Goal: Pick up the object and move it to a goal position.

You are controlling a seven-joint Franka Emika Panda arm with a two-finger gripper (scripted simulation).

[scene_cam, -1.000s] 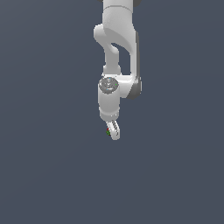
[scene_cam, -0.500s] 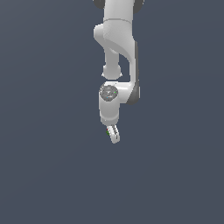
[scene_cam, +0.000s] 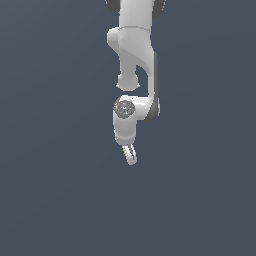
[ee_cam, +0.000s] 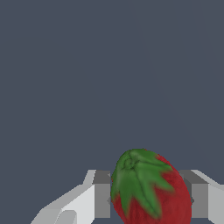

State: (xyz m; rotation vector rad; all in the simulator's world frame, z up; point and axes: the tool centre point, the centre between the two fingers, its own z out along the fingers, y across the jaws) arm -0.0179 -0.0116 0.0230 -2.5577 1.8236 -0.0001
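Flat slate-grey backdrop filled both views as I watched the glossy, plump red strawberry (ee_cam: pixel 151 192), green leafy cap showing, sit pinched between my smooth white gripper's (scene_cam: pixel 130 155) widely parted fingers (ee_cam: pixel 94 199), arm behind.

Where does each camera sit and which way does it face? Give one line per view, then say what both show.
Exterior view: off the arm, looking at the white arm against a plain grey ground; the pincer hangs at its lower end.
Wrist view: on the wrist, looking out along the pincer; its two fingers show on either side of the strawberry.
Shared: the pincer, and a green speck at it in the exterior view, likely the strawberry's leaves.
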